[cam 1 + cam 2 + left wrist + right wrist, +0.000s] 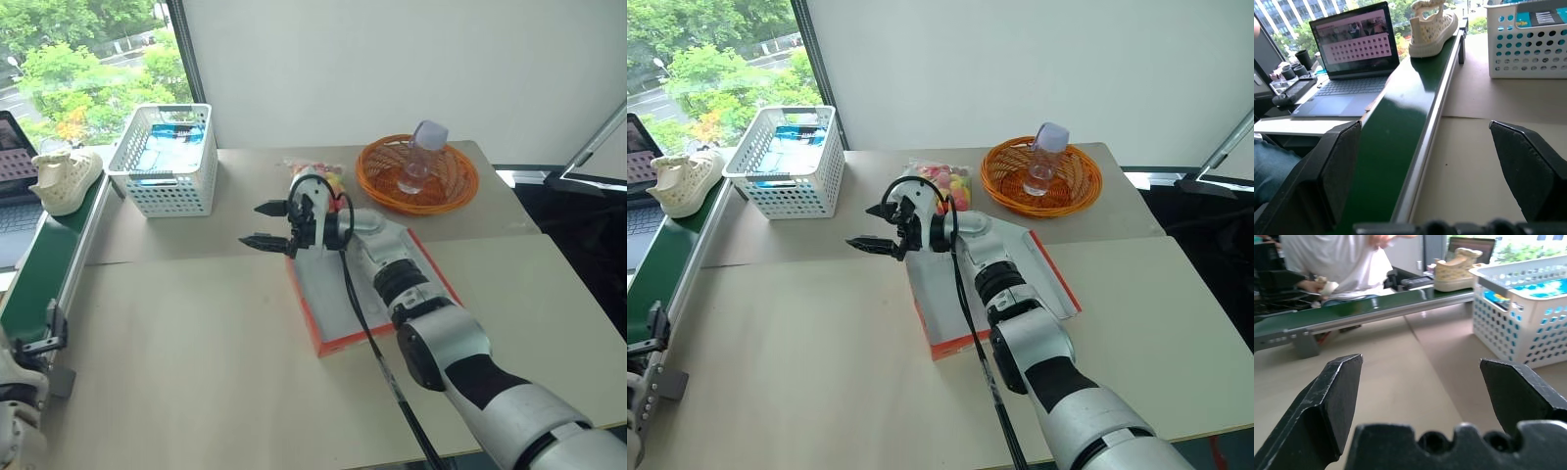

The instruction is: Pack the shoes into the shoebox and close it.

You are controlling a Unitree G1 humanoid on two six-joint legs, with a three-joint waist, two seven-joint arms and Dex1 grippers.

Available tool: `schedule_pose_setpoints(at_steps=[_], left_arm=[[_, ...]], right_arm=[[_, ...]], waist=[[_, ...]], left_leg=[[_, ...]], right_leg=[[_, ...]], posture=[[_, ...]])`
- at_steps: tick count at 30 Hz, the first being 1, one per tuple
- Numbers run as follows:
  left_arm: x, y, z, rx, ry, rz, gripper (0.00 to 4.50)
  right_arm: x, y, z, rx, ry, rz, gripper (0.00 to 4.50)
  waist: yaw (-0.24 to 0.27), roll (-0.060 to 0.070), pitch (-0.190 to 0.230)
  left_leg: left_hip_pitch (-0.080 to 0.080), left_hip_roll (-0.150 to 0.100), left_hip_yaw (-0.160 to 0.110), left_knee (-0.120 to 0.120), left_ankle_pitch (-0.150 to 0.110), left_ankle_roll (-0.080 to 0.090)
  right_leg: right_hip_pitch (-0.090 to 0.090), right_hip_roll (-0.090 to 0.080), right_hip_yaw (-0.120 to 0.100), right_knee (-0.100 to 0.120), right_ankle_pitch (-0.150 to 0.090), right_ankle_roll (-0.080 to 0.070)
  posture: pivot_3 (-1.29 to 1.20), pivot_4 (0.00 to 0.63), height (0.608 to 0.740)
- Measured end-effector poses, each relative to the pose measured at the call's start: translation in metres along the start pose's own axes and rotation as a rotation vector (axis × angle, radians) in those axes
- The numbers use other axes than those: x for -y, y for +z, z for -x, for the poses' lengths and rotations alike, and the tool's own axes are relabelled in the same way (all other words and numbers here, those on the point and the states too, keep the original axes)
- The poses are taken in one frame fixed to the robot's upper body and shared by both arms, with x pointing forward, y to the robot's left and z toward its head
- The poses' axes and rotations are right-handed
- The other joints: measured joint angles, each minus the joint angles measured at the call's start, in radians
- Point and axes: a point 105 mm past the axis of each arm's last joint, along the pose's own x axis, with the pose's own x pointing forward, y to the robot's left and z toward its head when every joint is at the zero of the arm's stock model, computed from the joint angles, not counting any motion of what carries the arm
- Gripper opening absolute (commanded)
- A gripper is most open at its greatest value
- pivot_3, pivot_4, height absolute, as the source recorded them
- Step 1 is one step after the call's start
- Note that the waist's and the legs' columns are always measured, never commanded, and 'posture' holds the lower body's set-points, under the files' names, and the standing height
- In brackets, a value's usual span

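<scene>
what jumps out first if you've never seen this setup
The right gripper, jaws wide open and empty, reaches across the open red shoebox in the middle of the table. A cream shoe sits on the green conveyor at the left edge, beside a white basket. An orange basket holding a bottle stands at the back.

Layout relative to the shoebox (pixel 1058 279)
A lattice basket (pixel 167 162) is placed behind-left; a woven basket (pixel 416 181) behind; a shoe (pixel 64 181) far left on the conveyor (pixel 44 269).

white basket (pixel 168 157) back left | orange basket (pixel 416 176) holding bottle (pixel 422 155) | laptop (pixel 1347 54) | candy bag (pixel 942 181)
</scene>
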Motion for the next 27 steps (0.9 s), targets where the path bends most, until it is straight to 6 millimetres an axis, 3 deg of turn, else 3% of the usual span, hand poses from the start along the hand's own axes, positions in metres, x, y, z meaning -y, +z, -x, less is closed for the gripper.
schedule_pose_setpoints(at_steps=[7,11,15,19,27], left_arm=[[-0.031,-0.007,-0.010,-0.047,-0.003,-0.018,4.50],[-0.054,-0.026,-0.020,-0.137,-0.044,-0.023,4.50],[-0.059,-0.037,-0.030,-0.156,-0.144,0.035,4.50],[-0.063,-0.029,-0.044,-0.127,-0.225,0.045,4.50],[-0.073,-0.050,-0.053,-0.187,-0.234,0.056,4.50]], right_arm=[[-0.003,0.004,-0.003,0.035,0.002,0.008,4.46],[-0.024,0.015,-0.001,0.094,0.144,0.011,4.46],[-0.035,0.030,0.004,0.119,0.227,0.001,4.46],[-0.035,0.041,0.011,0.119,0.228,0.027,4.46],[-0.029,0.034,0.027,0.096,0.170,0.007,4.46]], waist=[[-0.004,0.000,0.000],[-0.009,0.000,0.000],[-0.011,-0.001,0.000],[-0.010,-0.002,-0.001],[-0.018,-0.007,-0.004]], left_leg=[[0.000,0.001,0.000,-0.002,0.000,0.000],[0.000,0.001,0.000,-0.003,0.000,0.000],[0.000,0.002,0.000,-0.003,-0.003,-0.006],[0.001,0.002,0.000,-0.003,-0.002,-0.008],[0.000,0.004,0.001,-0.004,-0.002,-0.009]], right_leg=[[-0.001,0.000,-0.001,0.001,-0.001,-0.002],[-0.002,0.000,-0.002,0.001,-0.001,-0.002],[-0.002,-0.001,-0.005,0.002,-0.001,-0.003],[-0.002,-0.002,-0.007,0.002,-0.002,-0.004],[-0.004,-0.002,-0.008,0.002,-0.001,-0.005]], posture=[[0.00,0.150,0.740],[0.00,0.150,0.740],[0.00,0.150,0.740],[0.00,0.150,0.740],[0.00,0.150,0.740]])
